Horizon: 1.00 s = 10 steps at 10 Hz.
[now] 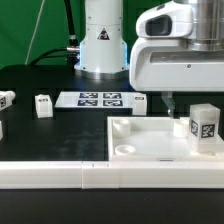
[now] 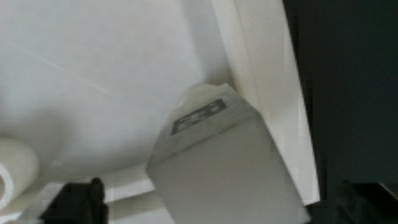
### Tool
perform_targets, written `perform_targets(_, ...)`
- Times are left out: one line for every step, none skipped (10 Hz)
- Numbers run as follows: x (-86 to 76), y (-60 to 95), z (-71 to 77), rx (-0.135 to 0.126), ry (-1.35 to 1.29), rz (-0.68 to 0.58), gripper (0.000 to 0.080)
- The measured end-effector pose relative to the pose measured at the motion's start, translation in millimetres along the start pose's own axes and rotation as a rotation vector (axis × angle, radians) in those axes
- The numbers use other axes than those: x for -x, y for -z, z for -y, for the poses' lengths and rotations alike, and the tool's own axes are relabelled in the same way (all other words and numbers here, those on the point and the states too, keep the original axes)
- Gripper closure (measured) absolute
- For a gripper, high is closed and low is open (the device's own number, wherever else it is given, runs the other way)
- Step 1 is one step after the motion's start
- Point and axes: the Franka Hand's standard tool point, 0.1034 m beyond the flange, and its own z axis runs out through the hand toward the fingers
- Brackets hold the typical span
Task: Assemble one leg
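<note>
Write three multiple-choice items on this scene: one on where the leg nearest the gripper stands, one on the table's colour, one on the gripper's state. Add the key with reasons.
1. Where is the leg nearest the gripper?
A. Held up in the air
B. Standing on the white tray, at the exterior view's right
C. Lying on the floor

2. What colour is the table?
A. Black
B. Red
C. Yellow

3. What state is the gripper in?
A. Shut on the leg
B. Open, holding nothing
C. Shut and empty

Key:
1 B: the exterior view shows the leg upright on the tray's surface.
2 A: the bare table around the tray is black.
3 B: in the wrist view the fingers stand wide apart, neither touching the leg.
</note>
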Motion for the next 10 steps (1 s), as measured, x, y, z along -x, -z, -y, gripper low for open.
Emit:
perform_targets(0.7,-0.7,1.4,0.0,0.06,0.001,0.015)
perform_targets(0.0,-0.2,1.3,-0.001,0.136,-0.002,0.015)
perform_targets(-1.0,0.3,1.0,-0.005,0.17,-0.007,0.015)
perform_targets(-0.7,-0.2,1.3,-0.006,0.168,-0.006,0.015)
perform_targets(-0.8,-0.2,1.2,-0.006,0.169,-0.006,0.0271)
perform_targets(-0.8,-0.2,1.2,-0.006,0.169,-0.006,0.0407)
perform_targets(-0.8,-0.3,1.2,-0.006,0.169,-0.006,0.0509)
perform_targets(-0.7,-0.3,1.3,-0.006,0.163,-0.006,0.0509)
perform_targets(-0.7,-0.3,1.3,-0.007,0.141,-0.006,0.0509)
perform_targets(-1.1,-0.7,0.7,-0.013,0.08,-0.007,0.0509)
